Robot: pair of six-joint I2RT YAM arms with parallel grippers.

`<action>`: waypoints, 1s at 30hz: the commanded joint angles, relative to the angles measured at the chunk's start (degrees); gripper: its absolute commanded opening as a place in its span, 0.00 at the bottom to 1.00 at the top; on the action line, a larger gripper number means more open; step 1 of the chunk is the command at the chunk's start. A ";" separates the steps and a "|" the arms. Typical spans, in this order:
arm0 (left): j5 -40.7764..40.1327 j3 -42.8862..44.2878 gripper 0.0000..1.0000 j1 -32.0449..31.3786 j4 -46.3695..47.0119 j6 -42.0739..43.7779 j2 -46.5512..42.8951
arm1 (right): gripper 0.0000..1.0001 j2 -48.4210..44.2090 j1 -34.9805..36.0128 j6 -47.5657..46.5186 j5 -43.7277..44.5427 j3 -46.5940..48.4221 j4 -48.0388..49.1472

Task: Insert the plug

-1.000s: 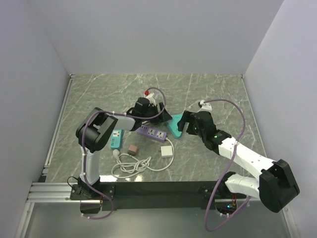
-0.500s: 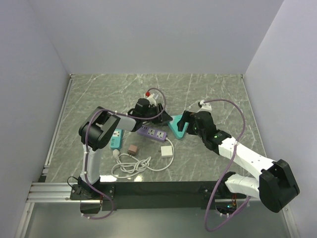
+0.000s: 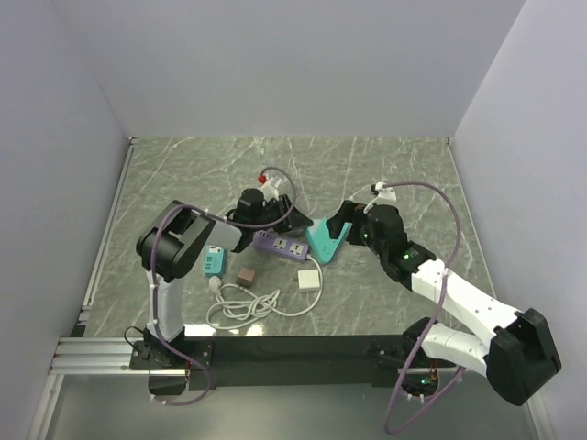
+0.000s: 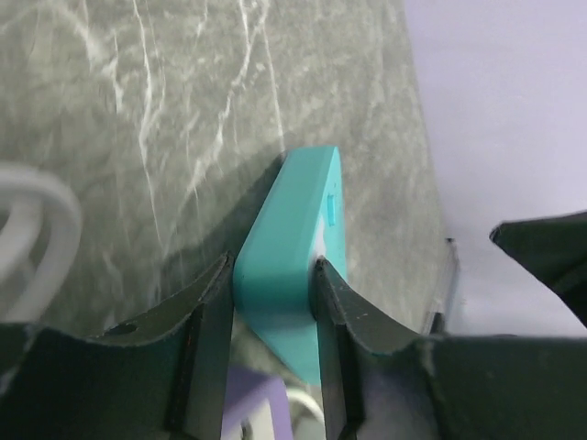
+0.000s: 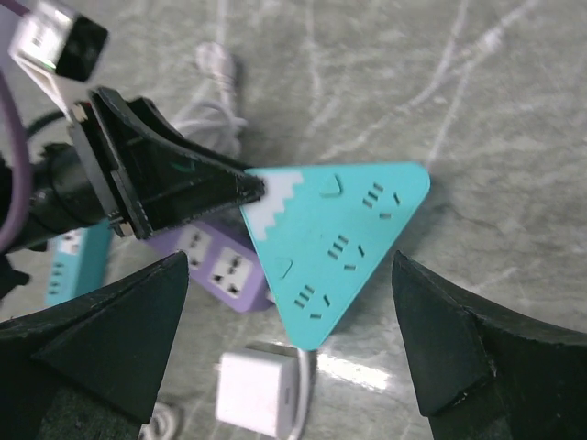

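The plug is found flat on the table, just toward the bases from the teal power strip, whose corner is pinched by the left gripper, so the right gripper, spread wide above the strip, is judged the free one to fetch it.

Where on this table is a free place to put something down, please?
Bare marble runs along the back wall, and at the far right beyond the right gripper. The middle is crowded: triangular teal strip in the left gripper, purple strip, plug, brown cube, coiled cable.
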 commanded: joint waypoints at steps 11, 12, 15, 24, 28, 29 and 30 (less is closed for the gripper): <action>0.05 -10.87 0.01 5.29 19.67 -10.26 -23.10 | 0.98 -8.09 -1.78 0.09 -12.64 -1.51 13.23; -0.23 -11.39 0.01 5.64 20.10 -10.43 -24.07 | 0.98 -8.80 -1.87 0.61 -13.17 -2.04 15.07; -0.93 -13.59 0.01 5.91 23.44 -12.54 -27.32 | 1.00 -11.26 -2.30 2.02 -15.45 -4.84 20.24; 0.65 -16.05 0.01 5.65 29.68 -17.72 -31.72 | 1.00 -13.90 -3.62 5.01 -25.56 -9.69 33.26; -0.40 -17.28 0.01 4.68 29.60 -17.73 -35.05 | 1.00 -12.33 -3.71 6.24 -27.50 -10.66 37.93; -0.93 -17.37 0.01 4.33 29.51 -17.64 -35.58 | 1.00 -11.63 -3.71 6.85 -27.85 -10.92 38.89; -1.28 -17.55 0.01 3.81 29.07 -17.12 -36.46 | 1.00 -10.84 -3.71 7.29 -28.72 -10.92 40.29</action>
